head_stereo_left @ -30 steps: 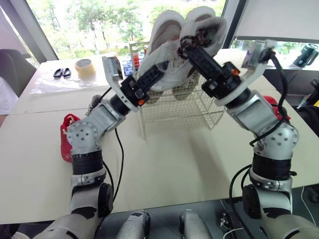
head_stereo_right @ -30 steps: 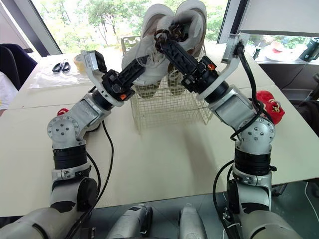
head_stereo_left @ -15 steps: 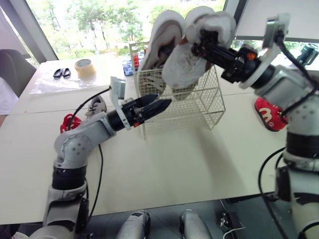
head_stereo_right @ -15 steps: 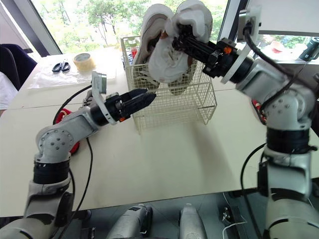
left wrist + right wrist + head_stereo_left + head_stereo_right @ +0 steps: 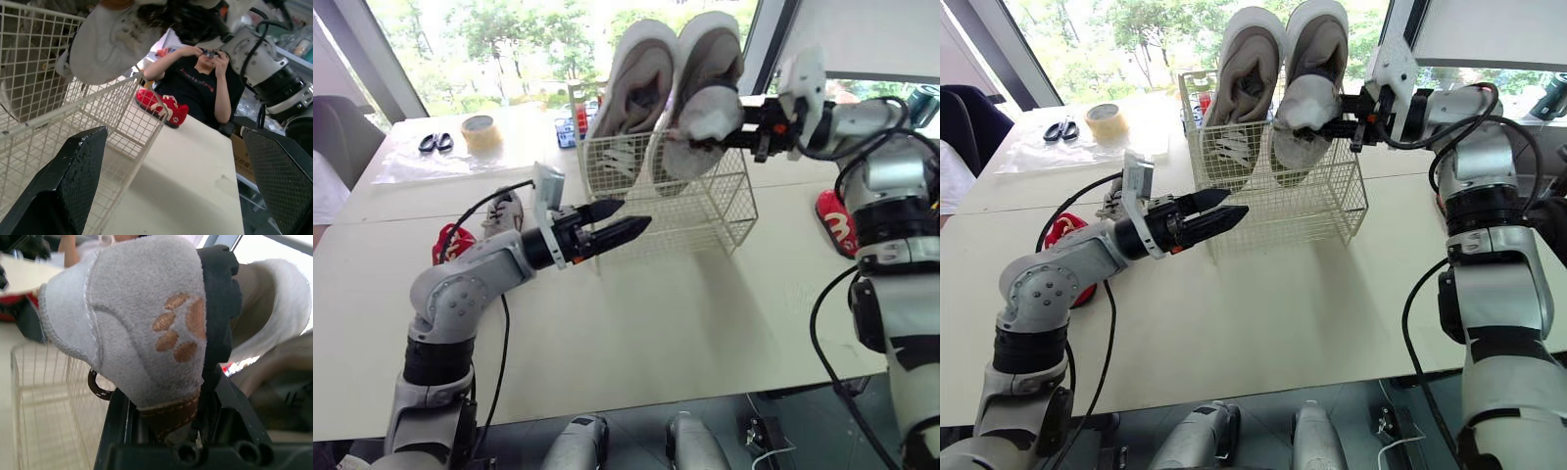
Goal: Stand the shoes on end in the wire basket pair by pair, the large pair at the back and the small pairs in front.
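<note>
Right eye view: grey shoe has shifted right.

Strong daylight enters through the windows behind the bench; foliage outside is washed near white. Bench top bright, w/ a soft shadow of the wire basket falling toward the camera (backlit, so near sides read darker). Window frames lean at head-view edges. Left wrist view: fingers sit dark against the bright bench. Right wrist view: bkgd glares white behind the grey slipper.

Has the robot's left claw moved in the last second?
Yes. The left gripper dropped from the large shoes down to the front left of the wire basket.
</note>
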Motion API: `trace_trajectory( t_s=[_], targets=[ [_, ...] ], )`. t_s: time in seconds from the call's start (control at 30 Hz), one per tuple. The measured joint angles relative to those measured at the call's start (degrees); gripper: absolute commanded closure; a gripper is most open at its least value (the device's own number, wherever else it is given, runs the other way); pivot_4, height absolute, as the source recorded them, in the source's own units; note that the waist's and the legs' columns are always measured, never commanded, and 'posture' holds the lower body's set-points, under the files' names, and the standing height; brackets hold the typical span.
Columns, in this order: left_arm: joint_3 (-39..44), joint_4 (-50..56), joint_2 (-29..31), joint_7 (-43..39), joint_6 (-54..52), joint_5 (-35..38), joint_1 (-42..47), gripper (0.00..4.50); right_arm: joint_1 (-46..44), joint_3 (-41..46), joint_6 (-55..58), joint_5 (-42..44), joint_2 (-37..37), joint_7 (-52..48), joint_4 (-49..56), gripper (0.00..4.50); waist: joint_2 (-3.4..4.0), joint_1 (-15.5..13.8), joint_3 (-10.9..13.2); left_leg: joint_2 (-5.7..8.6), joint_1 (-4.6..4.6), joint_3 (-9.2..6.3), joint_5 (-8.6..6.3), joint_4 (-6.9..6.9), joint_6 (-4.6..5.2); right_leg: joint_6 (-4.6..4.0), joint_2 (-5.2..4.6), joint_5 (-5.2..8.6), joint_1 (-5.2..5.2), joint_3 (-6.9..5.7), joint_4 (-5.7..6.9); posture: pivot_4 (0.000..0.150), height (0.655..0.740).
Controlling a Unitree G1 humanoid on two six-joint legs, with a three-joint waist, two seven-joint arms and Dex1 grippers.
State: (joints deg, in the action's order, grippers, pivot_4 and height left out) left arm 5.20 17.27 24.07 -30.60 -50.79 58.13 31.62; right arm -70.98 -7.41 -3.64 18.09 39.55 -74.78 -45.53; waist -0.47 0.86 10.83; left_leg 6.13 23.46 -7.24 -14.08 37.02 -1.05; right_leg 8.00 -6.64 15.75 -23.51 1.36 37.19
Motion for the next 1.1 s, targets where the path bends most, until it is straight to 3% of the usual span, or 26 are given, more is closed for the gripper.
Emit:
trace_trajectory(
  t_s=[0.13,0.4,0.43,0.63,1.1],
  targets=[
    [0.02,0.87,-0.10,0.74,-0.36,0.02,-0.03,0.02,-2.56,-0.67,-7.60,-6.10,-1.18,-1.78,-10.46,3.85,0.00,0.08,0.00,0.00,0.00,-0.01,0.00,-0.01,-0.01,0.00,0.00,0.00,0.00,0.00,0.00,0.150,0.7400],
    [0.01,1.46,-0.56,1.35,-1.50,0.07,0.17,0.02,-5.01,1.19,-11.82,-10.50,-2.57,-1.73,-21.25,3.85,0.00,0.07,0.00,0.00,0.00,-0.02,0.01,-0.01,-0.03,0.00,0.00,0.00,0.00,0.00,0.00,0.150,0.7400],
    [0.01,1.49,-0.56,1.43,-1.54,0.07,0.18,0.00,-5.02,1.62,-11.81,-10.58,-2.59,-1.50,-21.73,2.85,0.00,0.04,0.00,0.00,0.00,-0.02,0.01,-0.01,-0.03,0.00,0.00,0.00,0.00,0.00,0.00,0.150,0.7400],
    [0.02,1.49,-0.58,1.47,-1.62,0.06,0.95,0.00,-4.19,6.27,-10.19,-10.00,-3.20,-0.55,-23.54,0.04,0.00,0.12,0.00,0.00,0.00,-0.02,0.01,0.00,-0.04,0.00,0.00,0.00,0.01,0.00,0.01,0.150,0.7400],
    [-0.04,1.26,-0.53,0.65,-2.57,0.04,2.55,0.00,2.20,13.32,-10.81,-8.83,-0.52,5.00,-16.85,0.04,0.01,-0.02,0.00,0.01,0.00,-0.01,0.02,0.02,-0.04,0.00,0.00,0.00,0.02,0.00,0.02,0.150,0.7400]
  ],
)
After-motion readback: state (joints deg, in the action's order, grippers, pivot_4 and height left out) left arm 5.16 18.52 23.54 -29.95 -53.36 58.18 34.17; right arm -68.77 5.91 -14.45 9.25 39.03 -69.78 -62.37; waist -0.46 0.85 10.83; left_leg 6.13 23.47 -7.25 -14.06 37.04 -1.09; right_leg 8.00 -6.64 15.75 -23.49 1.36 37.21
